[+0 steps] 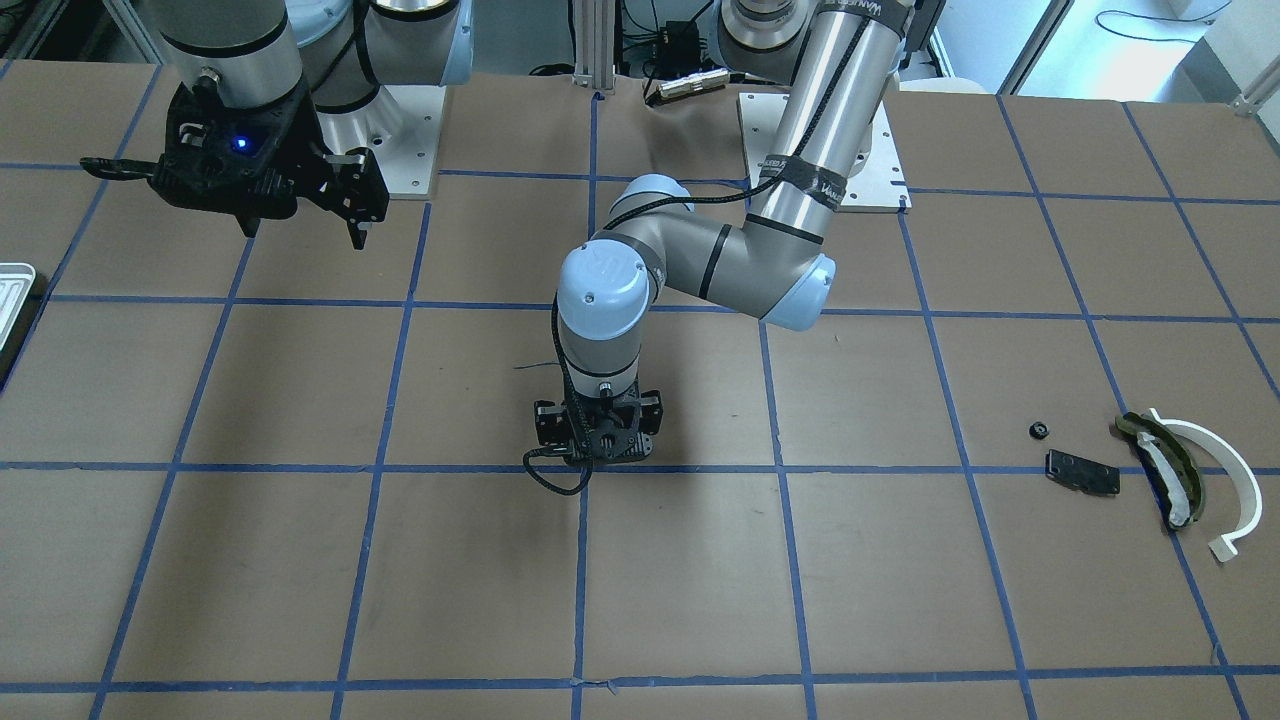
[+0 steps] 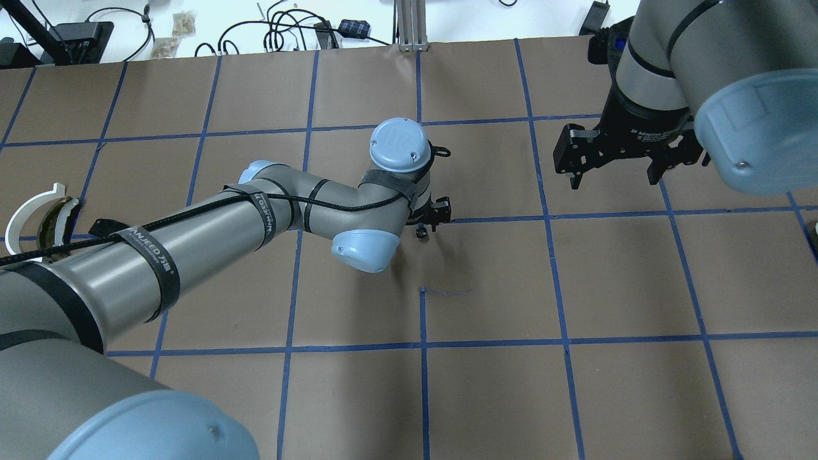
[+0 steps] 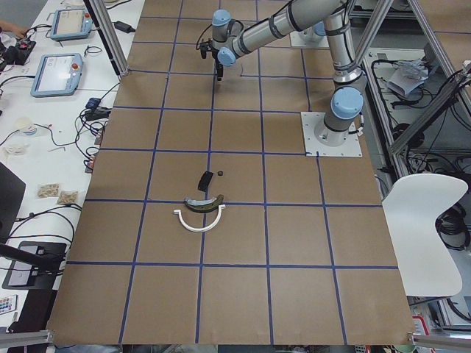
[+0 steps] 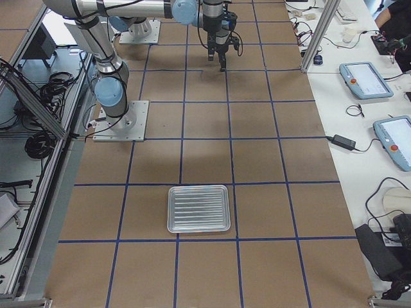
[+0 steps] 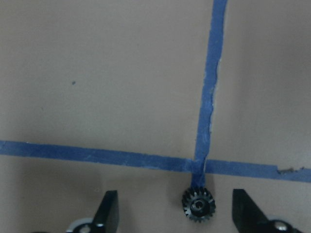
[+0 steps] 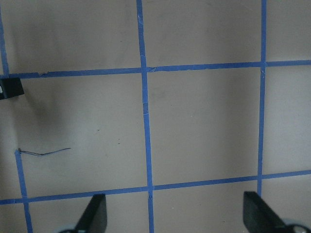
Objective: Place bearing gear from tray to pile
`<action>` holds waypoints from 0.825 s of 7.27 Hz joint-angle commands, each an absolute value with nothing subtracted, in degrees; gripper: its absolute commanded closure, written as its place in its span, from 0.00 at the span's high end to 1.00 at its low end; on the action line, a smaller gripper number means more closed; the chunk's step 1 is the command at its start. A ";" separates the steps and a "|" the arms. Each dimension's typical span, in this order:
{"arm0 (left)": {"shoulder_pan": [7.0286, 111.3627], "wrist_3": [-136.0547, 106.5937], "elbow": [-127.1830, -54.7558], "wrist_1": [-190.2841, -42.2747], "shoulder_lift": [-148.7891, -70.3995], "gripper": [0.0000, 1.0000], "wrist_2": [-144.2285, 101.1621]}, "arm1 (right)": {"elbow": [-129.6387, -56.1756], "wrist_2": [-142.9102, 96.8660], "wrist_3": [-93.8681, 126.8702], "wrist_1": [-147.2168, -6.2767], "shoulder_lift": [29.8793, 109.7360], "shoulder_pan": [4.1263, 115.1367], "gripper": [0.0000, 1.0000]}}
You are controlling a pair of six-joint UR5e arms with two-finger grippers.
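A small black bearing gear lies on the blue tape crossing at the table's middle. My left gripper is open just above it. Its fingers stand on either side of the gear, apart from it. The gear shows under the left gripper as a dark dot. The pile lies far off at the table's left end: a white arc, an olive-and-white curved piece, a black plate and another small black gear. The tray holds nothing. My right gripper is open and empty, raised.
The brown table is marked with a grid of blue tape. The left arm's elbow reaches over the middle of the table. The tray's corner shows at the edge of the front view. Cables and tablets lie beyond the far edge.
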State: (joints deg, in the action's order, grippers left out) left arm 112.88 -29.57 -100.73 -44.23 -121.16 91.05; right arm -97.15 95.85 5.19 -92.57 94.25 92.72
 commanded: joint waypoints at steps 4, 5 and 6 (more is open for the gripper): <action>112.94 -29.71 -100.55 -44.38 -121.82 0.24 91.06 | -97.21 95.54 4.75 -92.99 94.31 92.72 1.00; 112.94 -29.71 -100.98 -44.73 -121.73 0.04 91.05 | -97.21 95.36 4.66 -92.99 94.31 92.72 1.00; 112.77 -29.18 -100.81 -44.82 -121.47 0.00 91.14 | -97.12 95.27 4.66 -93.08 94.31 92.72 1.00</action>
State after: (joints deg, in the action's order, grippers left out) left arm 112.88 -29.59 -100.77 -44.62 -121.65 91.08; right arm -97.19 95.38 4.71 -93.00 94.32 92.72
